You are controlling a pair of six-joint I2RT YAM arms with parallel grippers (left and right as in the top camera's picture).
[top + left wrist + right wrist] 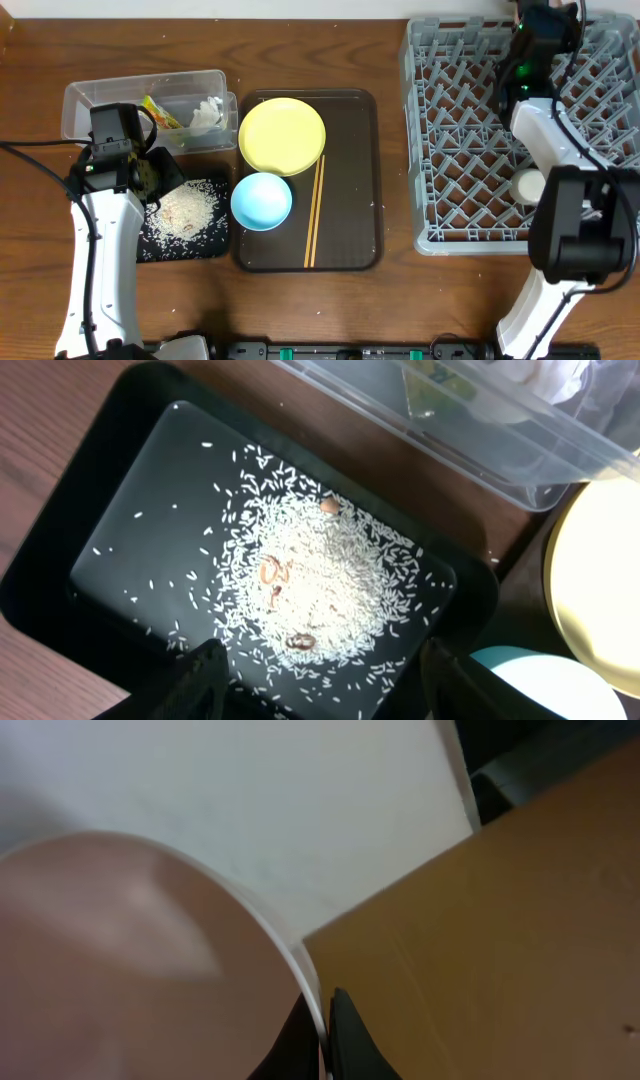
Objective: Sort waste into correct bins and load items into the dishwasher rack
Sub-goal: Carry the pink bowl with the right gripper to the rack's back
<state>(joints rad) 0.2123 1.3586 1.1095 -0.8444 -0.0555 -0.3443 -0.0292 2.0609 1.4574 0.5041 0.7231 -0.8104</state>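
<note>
Far left, the clear box (90,100) is sitting at the back of the table with the green-and-yellow wrapper (160,112) and the white paper bits (207,115) already inside it. Just in front of it, the left gripper (325,695) is hovering over the black tray (120,540), fingers spread wide and nothing between them. The rice (188,208) is lying in a loose heap in the middle of that tray, with a few brownish scraps mixed in.

Next over, the brown serving tray (350,200) is carrying the yellow plate (282,135) at the back, with the light blue bowl (261,200) touching its front edge. The chopsticks (314,215) are lying lengthwise just beside the two of them.

On the right, the grey rack (450,150) is holding the white cup (528,185) near its front. The right gripper (322,1038) is up over the rack's far side, pinched tight on the rim of the white-pink bowl (130,950).

My read is that racking that bowl is the step going on right now. To do it well, I'd be lowering the bowl on edge into a gap between two peg rows, well apart from the cup. I'd be opening the fingers only once the pegs are taking its weight. Letting go early risks it tipping flat or rolling off the back.
</note>
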